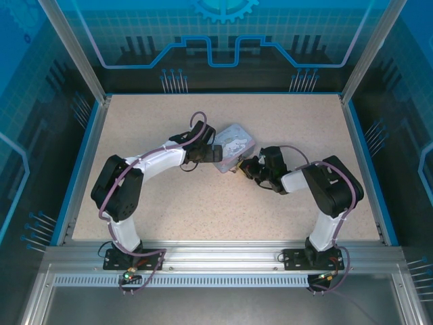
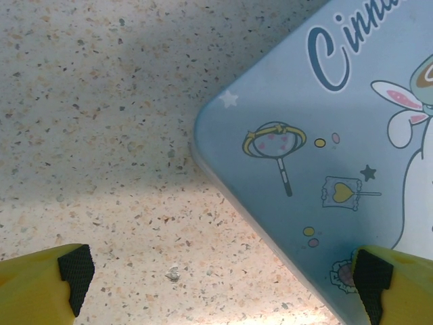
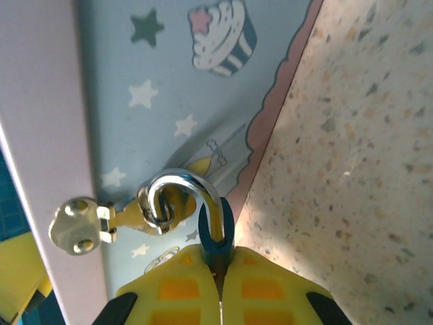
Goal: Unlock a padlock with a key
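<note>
Pinching the padlock (image 3: 215, 233), right gripper (image 3: 220, 265) closed tight

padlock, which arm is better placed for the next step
Right. The right pincer is shut on the padlock, whose shackle hooks the tin's hasp. The left pincer is open, straddling the tin's corner.

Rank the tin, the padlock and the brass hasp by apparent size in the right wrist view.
Largest: tin.
Then padlock and brass hasp, which look alike; the right claw hides most of the padlock's body, so unranked.
</note>
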